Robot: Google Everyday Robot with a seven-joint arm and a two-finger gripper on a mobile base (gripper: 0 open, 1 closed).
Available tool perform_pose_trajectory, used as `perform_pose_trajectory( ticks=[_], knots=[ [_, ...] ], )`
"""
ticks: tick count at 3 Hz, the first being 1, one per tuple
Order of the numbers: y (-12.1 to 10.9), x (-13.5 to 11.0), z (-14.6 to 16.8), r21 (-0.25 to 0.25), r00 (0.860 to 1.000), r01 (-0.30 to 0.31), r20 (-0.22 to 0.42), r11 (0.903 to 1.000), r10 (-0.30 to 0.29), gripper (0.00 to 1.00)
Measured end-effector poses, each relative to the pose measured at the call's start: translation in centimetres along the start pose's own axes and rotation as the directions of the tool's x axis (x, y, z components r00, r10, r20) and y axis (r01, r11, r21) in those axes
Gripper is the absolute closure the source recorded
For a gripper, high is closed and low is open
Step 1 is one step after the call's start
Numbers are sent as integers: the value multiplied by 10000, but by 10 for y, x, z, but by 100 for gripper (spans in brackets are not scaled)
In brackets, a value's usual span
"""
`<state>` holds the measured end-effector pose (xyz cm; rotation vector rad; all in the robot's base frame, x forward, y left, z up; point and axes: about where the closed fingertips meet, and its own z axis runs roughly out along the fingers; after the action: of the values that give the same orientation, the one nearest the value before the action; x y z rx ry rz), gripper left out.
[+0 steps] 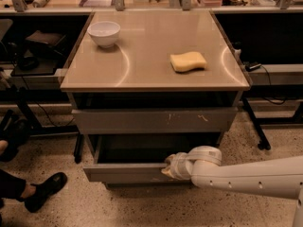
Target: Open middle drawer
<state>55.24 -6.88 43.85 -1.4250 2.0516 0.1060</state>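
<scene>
The middle drawer (123, 172) is a plain grey front below the wider scratched front (142, 121). It stands pulled out toward me, with its dark inside showing behind the front. My gripper (168, 170) is at the top edge of this front, right of its middle, touching it. My white arm (251, 176) reaches in from the lower right. The narrowest front is hidden below the pulled-out drawer.
A white bowl (104, 33) and a yellow sponge (188, 61) lie on the cabinet's tan top (151, 79). A person's black shoe (45, 190) is on the floor at the lower left. Dark shelving flanks both sides, with cables at the right.
</scene>
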Motion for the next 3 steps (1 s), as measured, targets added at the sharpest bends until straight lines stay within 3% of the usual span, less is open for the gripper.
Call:
perform_pose_trajectory(
  ticks=[1, 2, 3],
  knots=[
    [5, 0, -4, 18, 9997, 181, 145, 9998, -181, 100],
    [30, 3, -11, -82, 9974, 520, 506, 9986, -515, 100],
    [31, 3, -13, -74, 9973, 529, 519, 9986, -524, 100]
  ],
)
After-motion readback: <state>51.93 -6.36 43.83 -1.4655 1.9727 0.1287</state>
